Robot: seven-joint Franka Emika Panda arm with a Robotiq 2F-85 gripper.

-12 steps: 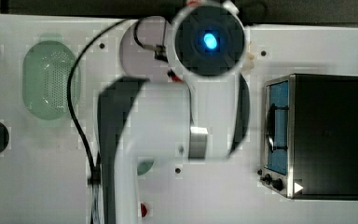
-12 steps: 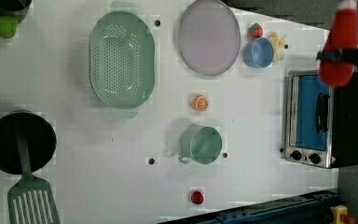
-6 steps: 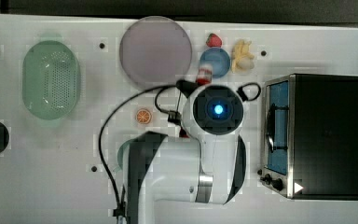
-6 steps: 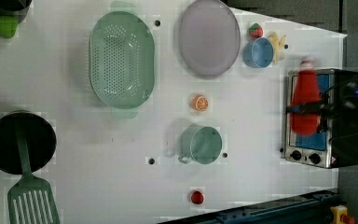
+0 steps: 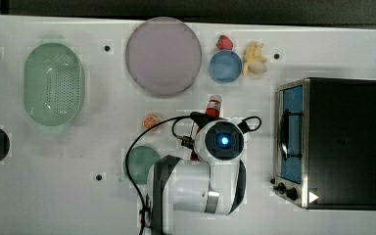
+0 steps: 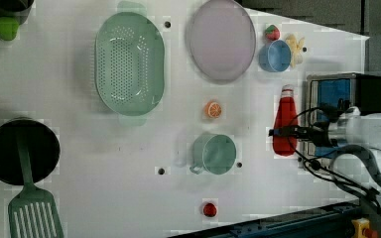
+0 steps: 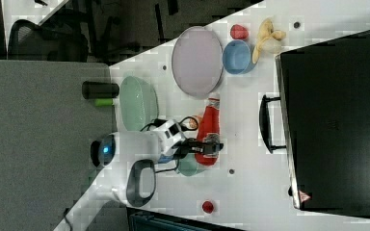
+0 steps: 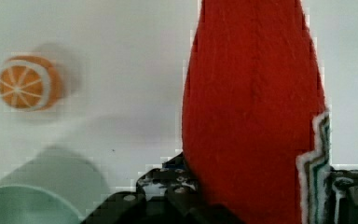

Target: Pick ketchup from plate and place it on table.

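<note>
Jaws [image 6: 285, 133] clamp ketchup [image 6: 285, 114]; arm hides its base from above.

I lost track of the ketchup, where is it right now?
The ketchup is off the plate, gripped in the hand over the table. In the left view it sits between the orange slice and the toaster oven.

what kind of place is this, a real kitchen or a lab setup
Most likely a lab setup staged as a play kitchen: a robot arm works on a white table with bolt holes, among toy food like the strawberry and a toaster oven.
</note>
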